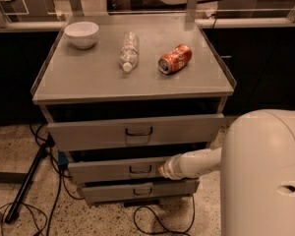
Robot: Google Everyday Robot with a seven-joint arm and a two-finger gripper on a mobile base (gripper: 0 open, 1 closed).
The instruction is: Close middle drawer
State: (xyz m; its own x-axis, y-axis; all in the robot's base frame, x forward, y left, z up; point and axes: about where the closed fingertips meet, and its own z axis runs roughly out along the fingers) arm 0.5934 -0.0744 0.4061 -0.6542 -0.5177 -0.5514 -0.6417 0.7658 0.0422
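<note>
Three grey drawers stack under the table (88,82). The middle drawer (108,171) stands partly pulled out, its low front directly ahead of the tool (163,170). The tool sits at that front, touching it or very nearly so, just right of the small dark handle (140,169). I cannot tell whether the tool is open or shut, and nothing shows in its hold.

The main risk, as I judge it, is the off-centre contact. A push made to the right of the handle could skew the drawer on its runners and jam it before it seats.

The front is also low, so a slight drift would take the tool off it. Drifting up would put it in the dark gap under the top drawer (88,132), which juts out above the tool. Drifting down would put it on the lowest drawer (108,193), which would then be the one shut (the wrong one).

A hard shove could also jolt the whole cabinet. Up above and beyond the tool, the bottle (129,50) and the can (175,58) lie on their sides on the table and look free to roll. The bowl (82,33) looks steadier.

Cables (160,222) trail on the floor below the tool, near the robot's base, and could snag if the base moves in to follow the push.
</note>
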